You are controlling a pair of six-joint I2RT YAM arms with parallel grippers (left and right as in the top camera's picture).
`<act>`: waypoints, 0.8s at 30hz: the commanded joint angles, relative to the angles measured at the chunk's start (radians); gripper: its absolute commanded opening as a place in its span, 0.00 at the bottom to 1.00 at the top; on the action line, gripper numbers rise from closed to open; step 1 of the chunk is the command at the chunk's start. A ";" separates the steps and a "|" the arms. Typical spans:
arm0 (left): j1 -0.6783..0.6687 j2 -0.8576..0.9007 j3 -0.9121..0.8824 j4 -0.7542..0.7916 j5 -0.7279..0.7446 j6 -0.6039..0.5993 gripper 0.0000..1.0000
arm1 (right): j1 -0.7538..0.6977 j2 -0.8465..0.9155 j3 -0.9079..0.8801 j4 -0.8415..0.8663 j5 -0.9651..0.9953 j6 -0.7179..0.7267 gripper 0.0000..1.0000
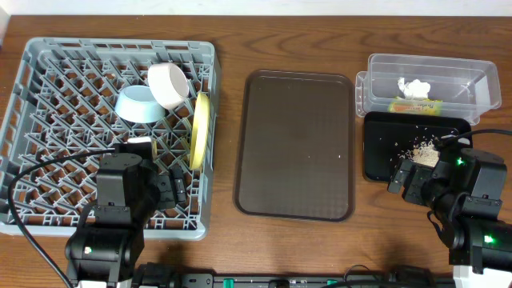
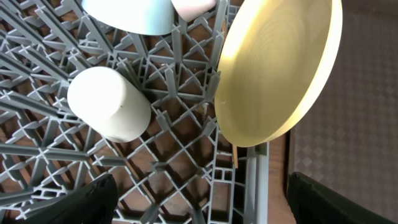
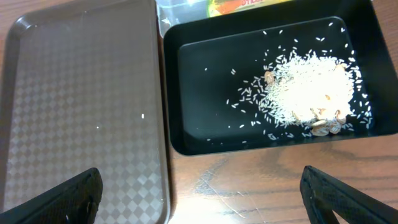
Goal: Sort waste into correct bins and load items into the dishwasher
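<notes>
The grey dish rack (image 1: 48,72) holds a light blue bowl (image 1: 138,104), a white bowl (image 1: 169,85), an upright yellow plate (image 1: 200,130) and a small white cup (image 2: 109,102). My left gripper (image 2: 199,208) is open and empty over the rack's near right corner, below the plate (image 2: 273,68). The clear tub (image 1: 472,84) holds the white napkin (image 1: 414,86) and the green-and-orange wrapper (image 1: 416,105). The black tray (image 1: 380,152) holds rice scraps (image 3: 305,81). My right gripper (image 3: 199,199) is open and empty over bare table just in front of the black tray (image 3: 171,93). I cannot make out the chopsticks.
The dark brown serving tray (image 1: 296,144) lies between the rack and the bins, with a few specks on it. Its right edge (image 3: 81,93) runs close beside the black tray. Cables run along the table's front edge by both arm bases.
</notes>
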 commanded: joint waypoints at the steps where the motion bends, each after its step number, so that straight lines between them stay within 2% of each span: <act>1: -0.004 0.000 -0.002 0.000 -0.014 -0.013 0.89 | -0.008 -0.003 -0.006 0.002 -0.014 0.022 0.99; 24: -0.004 0.000 -0.002 0.000 -0.014 -0.013 0.89 | 0.002 -0.003 -0.006 0.005 0.030 0.022 0.99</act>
